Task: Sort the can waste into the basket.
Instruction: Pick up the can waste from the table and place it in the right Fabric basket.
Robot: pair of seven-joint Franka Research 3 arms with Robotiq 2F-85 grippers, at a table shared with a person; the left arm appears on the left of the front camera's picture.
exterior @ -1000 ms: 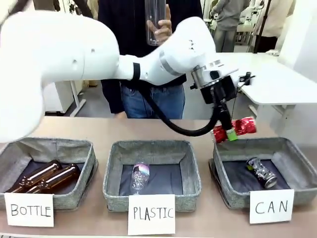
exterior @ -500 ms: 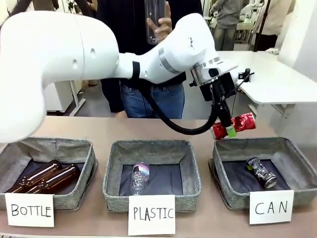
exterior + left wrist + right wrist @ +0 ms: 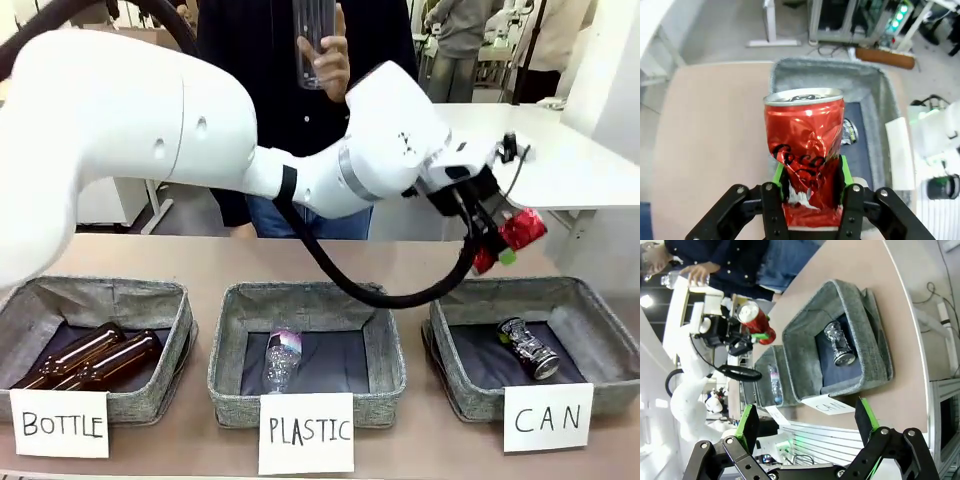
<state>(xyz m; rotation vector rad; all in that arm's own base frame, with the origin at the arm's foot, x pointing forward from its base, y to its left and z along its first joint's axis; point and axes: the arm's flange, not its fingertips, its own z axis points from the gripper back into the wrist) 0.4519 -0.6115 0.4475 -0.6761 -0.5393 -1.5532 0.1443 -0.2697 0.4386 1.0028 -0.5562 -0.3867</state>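
Left gripper (image 3: 495, 245) at right of centre in the front view, clamped on the red can (image 3: 512, 236), tilted and held in the air above the far left rim of the CAN basket (image 3: 600, 335), which occupies the lower right of the frame. In the left wrist view, same red can (image 3: 805, 150) upright at centre, green pads (image 3: 778, 175) pressed against its crushed lower half, open top end toward the upper frame, grey basket (image 3: 785, 82) behind it in the upper middle. Black can (image 3: 529, 348) lying inside the CAN basket on the dark lining, right of centre; white card (image 3: 548, 416) with "CAN" at the near wall. Right gripper (image 3: 805, 432) along the bottom edge of the right wrist view, jaws spread wide with nothing between, basket (image 3: 805, 335) and black can (image 3: 838, 343) well beyond at frame centre. Middle basket (image 3: 232, 345) marked PLASTIC holding a clear bottle (image 3: 282, 357); left basket (image 3: 180, 310) marked BOTTLE holding brown bottles (image 3: 100, 358). Person's hand (image 3: 328, 55) at upper centre, gripping a clear bottle (image 3: 312, 35). All three baskets side by side on the worktop (image 3: 210, 260).
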